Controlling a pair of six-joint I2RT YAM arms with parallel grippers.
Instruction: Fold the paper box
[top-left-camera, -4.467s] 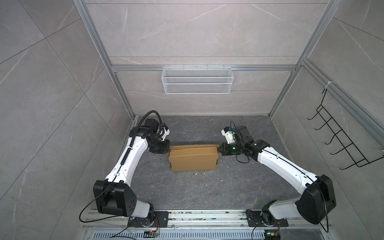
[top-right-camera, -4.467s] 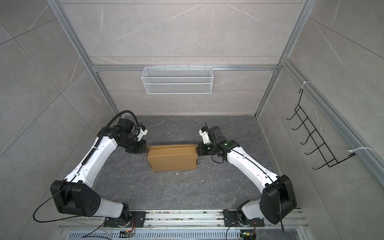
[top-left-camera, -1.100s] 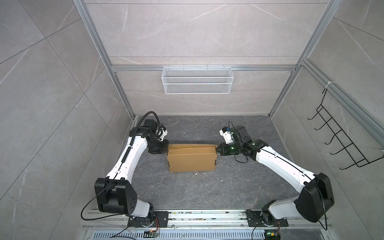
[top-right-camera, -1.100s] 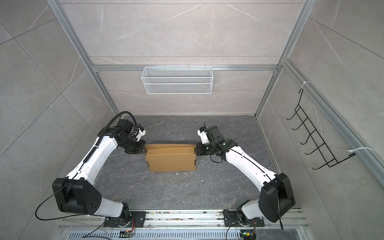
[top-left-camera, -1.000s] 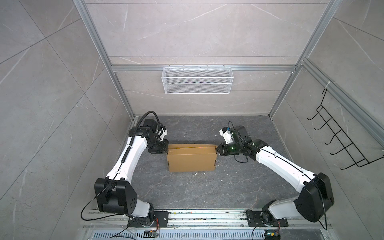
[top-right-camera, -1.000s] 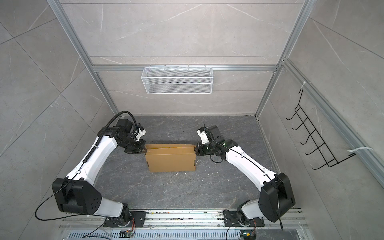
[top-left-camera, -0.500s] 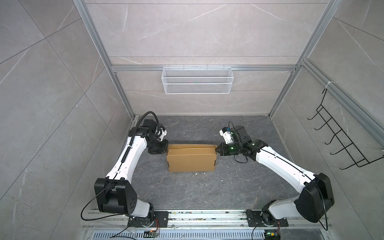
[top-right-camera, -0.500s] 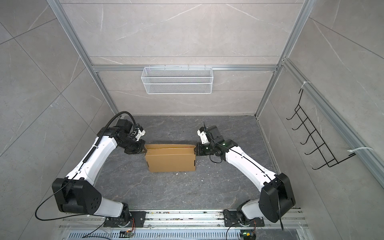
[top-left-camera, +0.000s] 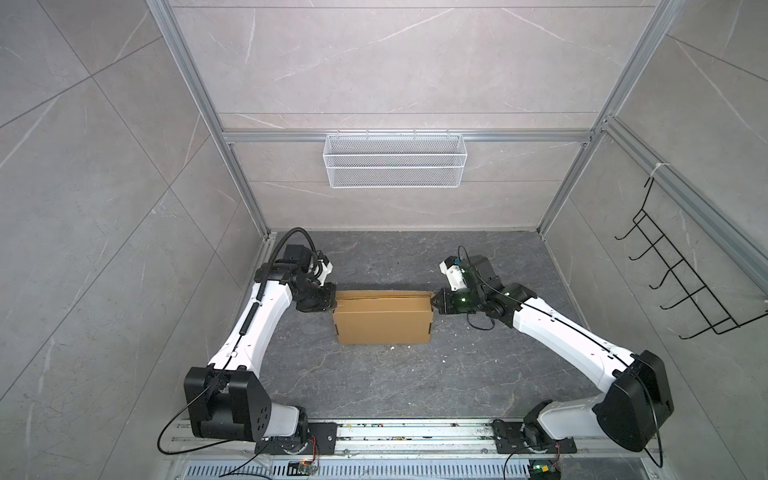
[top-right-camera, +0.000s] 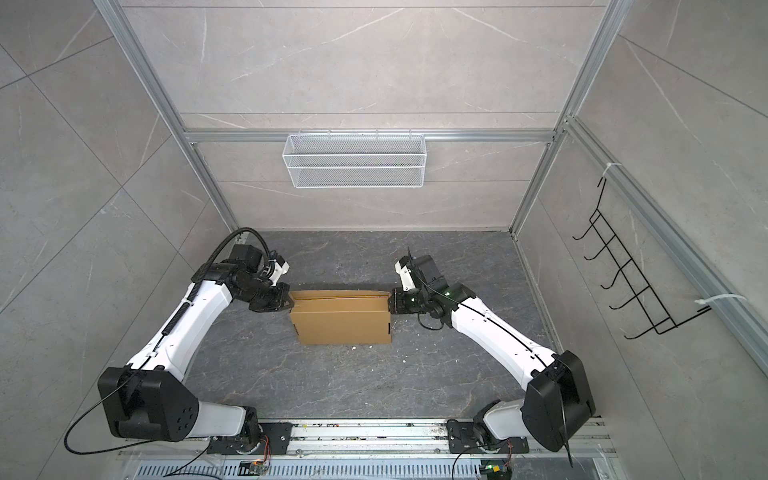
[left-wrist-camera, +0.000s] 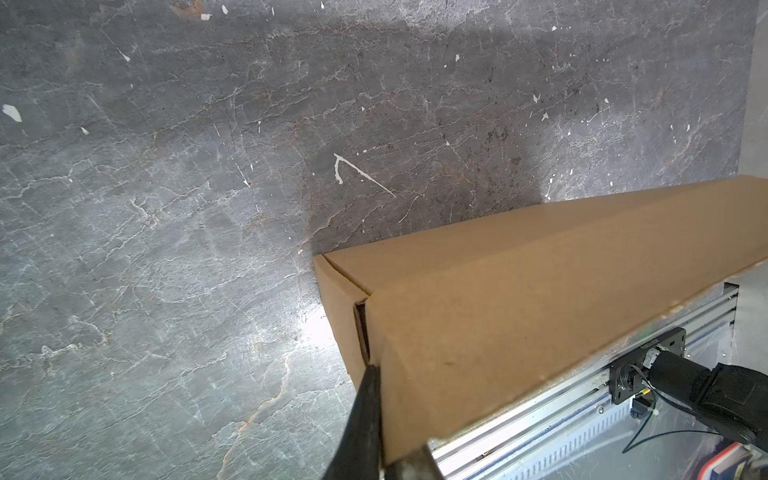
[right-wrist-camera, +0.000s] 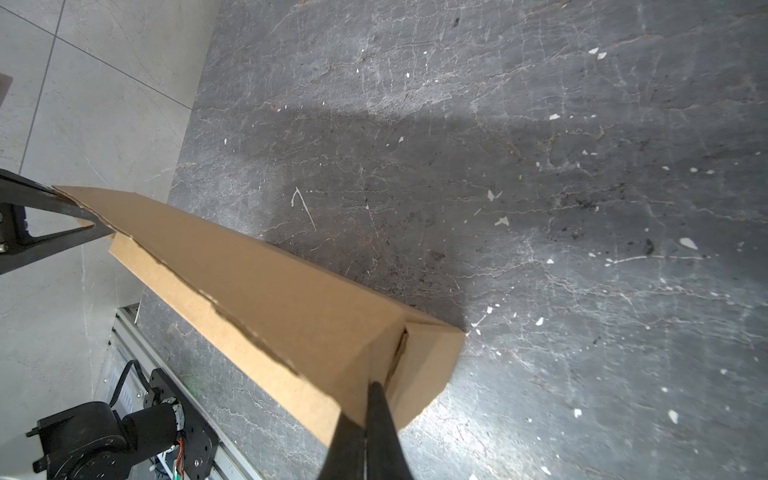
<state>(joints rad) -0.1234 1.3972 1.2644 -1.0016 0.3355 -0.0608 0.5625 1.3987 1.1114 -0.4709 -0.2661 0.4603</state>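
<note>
Plainly, the left gripper, jaws pressed together, touches the left end seam of the paper box. The box lies on the table, long axis running arm to arm. The right gripper, jaws likewise together, touches its right end, equally near.

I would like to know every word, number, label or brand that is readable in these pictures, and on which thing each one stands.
No text can be read in any view.
paper box: plain brown, no print on the faces that show.
wire basket: no label visible.
black base plate: a short row of small light letters in the left wrist view, too small and blurred to read.
</note>
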